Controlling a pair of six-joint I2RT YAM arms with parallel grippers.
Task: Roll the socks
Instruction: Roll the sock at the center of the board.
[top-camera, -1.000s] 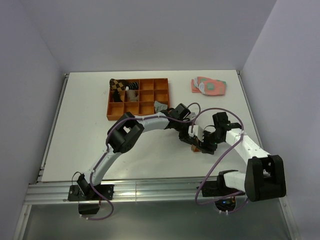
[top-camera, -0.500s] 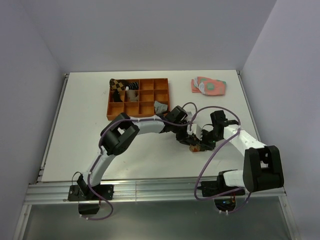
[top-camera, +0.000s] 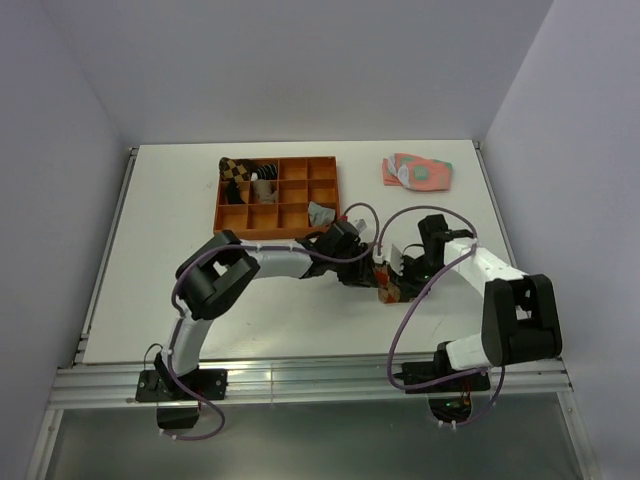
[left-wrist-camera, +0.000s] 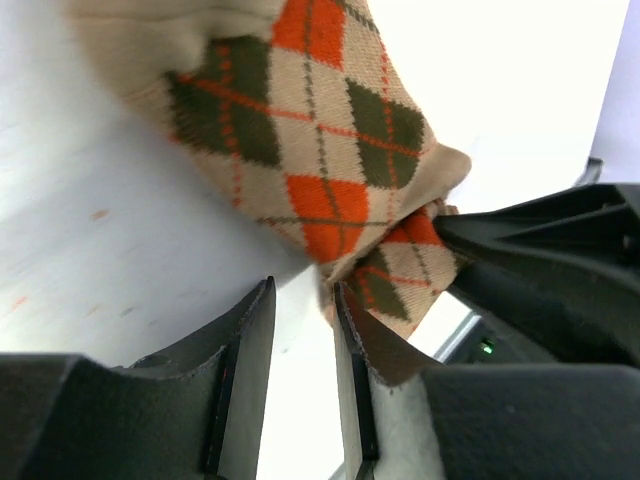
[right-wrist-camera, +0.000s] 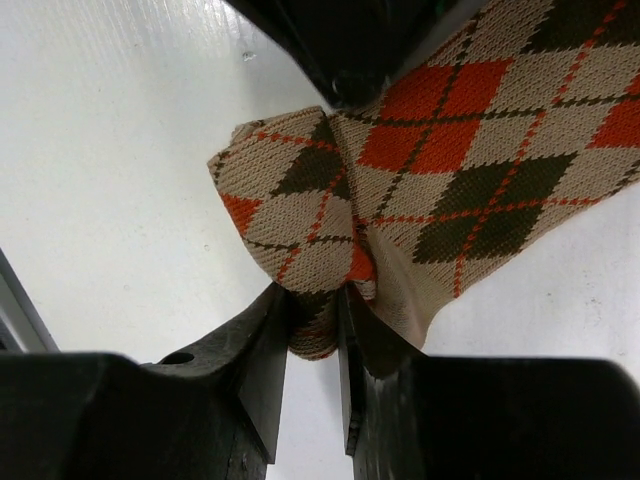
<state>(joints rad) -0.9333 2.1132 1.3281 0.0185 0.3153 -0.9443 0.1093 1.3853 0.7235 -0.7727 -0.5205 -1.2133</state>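
Pinched in right tool (right-wrist-camera: 315, 310): folded end of argyle sock (right-wrist-camera: 450, 150), stretching toward upper right; opposite, left tool (left-wrist-camera: 302, 295) barely parted, empty.

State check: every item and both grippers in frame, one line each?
argyle sock: lying partly folded, one end bunched.
right gripper: jaws shut on the argyle sock's bunched end.
left gripper: jaws slightly apart, nothing between them.
orange tray: partly filled.
grey sock: crumpled at the orange tray's near-right corner.
pink-and-green socks: lying flat, untouched.
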